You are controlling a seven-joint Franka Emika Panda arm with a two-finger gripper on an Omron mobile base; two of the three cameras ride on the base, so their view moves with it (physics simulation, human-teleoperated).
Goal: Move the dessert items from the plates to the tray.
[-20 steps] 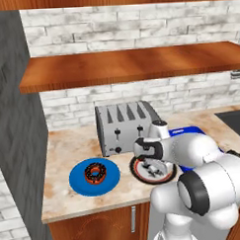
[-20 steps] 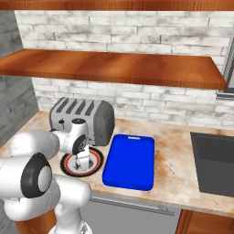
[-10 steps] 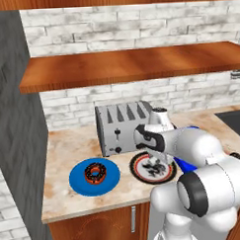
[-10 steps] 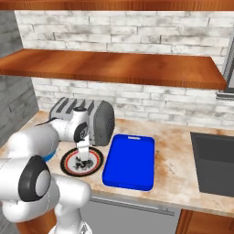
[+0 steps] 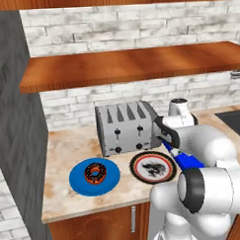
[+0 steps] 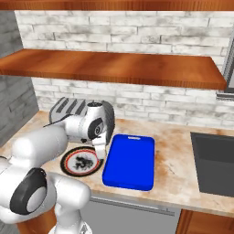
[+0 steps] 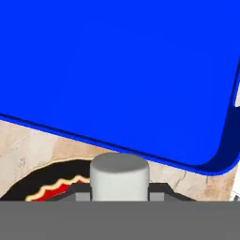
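— One white cylinder piece [image 7: 119, 176] sits right between the gripper [image 7: 119, 191] tips in the hand view, and the fingers are closed on its sides; it's held up off the patterned plate [image 6: 81, 162].

— Where's that over the surface [image 6: 173, 151]?

— In the right base view the gripper [image 6: 100, 155] hangs at the plate's right edge, just beside the left rim of the blue tray [image 6: 130, 161]; in the hand view the tray [image 7: 117, 70] spreads across the upper part, with the plate's red and black rim [image 7: 51, 185] peeking below.

— And the doughnut?

— Doughnut [image 5: 95, 172] with its dark, speckled icing lies in the middle of the round blue plate [image 5: 95, 176], left of the patterned plate [image 5: 153, 166] in the left base view; the two plates are near but apart.

— Behind them?

— Silver toaster [image 5: 126, 127] against the brick wall; wooden shelves [image 5: 129, 64] above; a dark sink [image 6: 214, 162] well to the right of the tray.
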